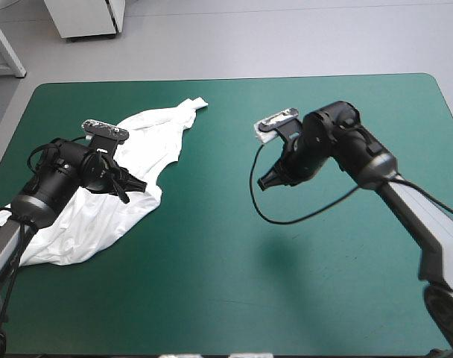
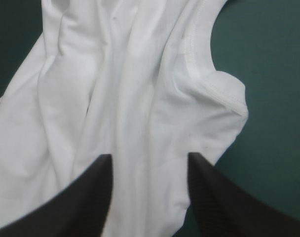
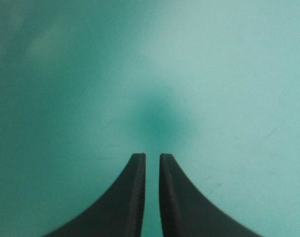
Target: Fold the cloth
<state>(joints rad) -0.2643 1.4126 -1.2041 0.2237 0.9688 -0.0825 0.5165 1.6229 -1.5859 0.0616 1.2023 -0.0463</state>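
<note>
- Two grippers, each of two broad black fingers shaped like curved fins, are seen above a table that is spread with a teal-green cover.
- One white, sleeveless fabric top is laid as a crumpled, elongated heap on the table's left part. Its narrow end is pointed toward the far edge, though some way short of it. Its wider end is run out to the table's left edge beneath the left arm.
- The left gripper is held released over the middle of the garment. Its fingers are set well apart, and wrinkled white fabric is seen between and ahead of them. No fold is pinched.
- A stitched, curved hem is shown ahead of that gripper and off to one side, where the fabric is bunched into a small rounded corner. Bare cover is met directly past this hem.
- The right gripper is poised over bare cover near the table's middle, well apart from the garment. Its fingers are drawn together to a thin slit and it is clenched empty.
- Much open room is offered. Bare cover is shown across the table's right half, along the near edge and along the far edge, and the garment's border toward the table's middle is faced by open cover along its whole length.
</note>
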